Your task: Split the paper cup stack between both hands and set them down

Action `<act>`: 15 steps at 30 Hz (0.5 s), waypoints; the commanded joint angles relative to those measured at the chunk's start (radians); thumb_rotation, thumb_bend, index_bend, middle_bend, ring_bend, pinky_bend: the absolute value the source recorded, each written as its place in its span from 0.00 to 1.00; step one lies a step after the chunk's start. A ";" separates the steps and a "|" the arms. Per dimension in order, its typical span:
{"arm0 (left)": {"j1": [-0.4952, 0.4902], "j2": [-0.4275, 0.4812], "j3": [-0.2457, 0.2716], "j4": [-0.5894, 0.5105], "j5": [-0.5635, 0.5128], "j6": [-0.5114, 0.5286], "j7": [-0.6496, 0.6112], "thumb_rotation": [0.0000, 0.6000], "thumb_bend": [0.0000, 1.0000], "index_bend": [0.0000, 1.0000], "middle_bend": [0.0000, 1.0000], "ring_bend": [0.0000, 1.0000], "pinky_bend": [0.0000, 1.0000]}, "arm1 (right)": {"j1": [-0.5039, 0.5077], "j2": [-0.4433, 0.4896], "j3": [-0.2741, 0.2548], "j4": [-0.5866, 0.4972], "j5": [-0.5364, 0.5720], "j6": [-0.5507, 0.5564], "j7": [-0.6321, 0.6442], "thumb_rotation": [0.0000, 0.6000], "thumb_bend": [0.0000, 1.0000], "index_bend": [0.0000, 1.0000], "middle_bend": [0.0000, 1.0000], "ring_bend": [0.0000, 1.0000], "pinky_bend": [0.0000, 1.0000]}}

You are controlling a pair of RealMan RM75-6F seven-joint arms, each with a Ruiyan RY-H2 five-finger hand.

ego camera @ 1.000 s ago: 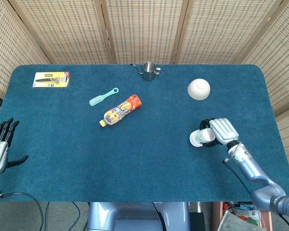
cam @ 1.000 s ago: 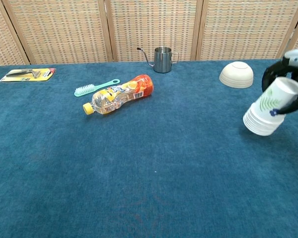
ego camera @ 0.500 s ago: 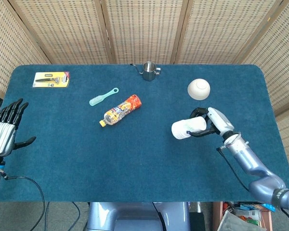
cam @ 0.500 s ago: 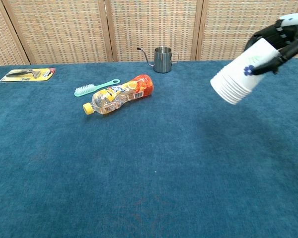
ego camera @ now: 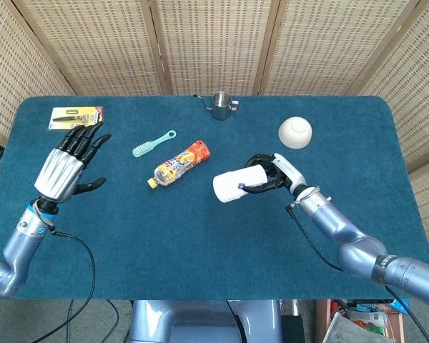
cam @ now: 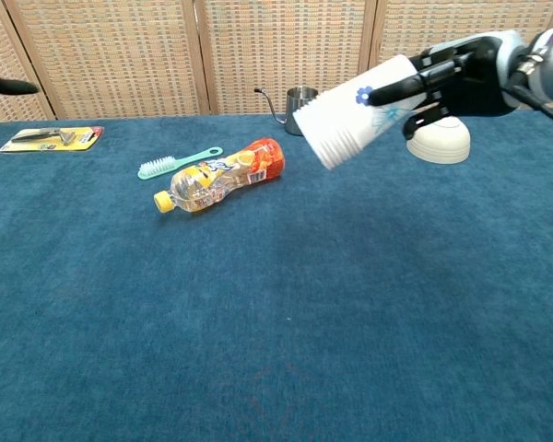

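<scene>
My right hand grips the white paper cup stack and holds it in the air over the middle of the table. The stack lies nearly on its side, its mouth pointing left and down, its base in my fingers. My left hand is raised at the left side of the table, fingers spread, holding nothing. In the chest view only a dark fingertip of it shows at the upper left edge.
On the blue table lie an orange drink bottle, a teal brush and a packaged tool. A steel pitcher and an upturned white bowl stand further back.
My right hand has carried the cup stack up and leftward toward the table's middle. My left hand has risen from the left edge and moved inward over the table.
</scene>
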 commanded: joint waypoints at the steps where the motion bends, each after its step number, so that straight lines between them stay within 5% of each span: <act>1: -0.047 -0.040 0.002 0.022 0.019 -0.018 -0.010 1.00 0.14 0.13 0.00 0.11 0.11 | 0.003 -0.024 0.028 0.006 0.042 -0.024 0.040 1.00 0.47 0.56 0.56 0.44 0.64; 15: -0.196 -0.300 -0.002 0.197 0.061 0.035 -0.078 1.00 0.24 0.32 0.02 0.11 0.10 | -0.009 -0.051 0.091 -0.001 0.155 -0.081 0.101 1.00 0.48 0.56 0.56 0.44 0.64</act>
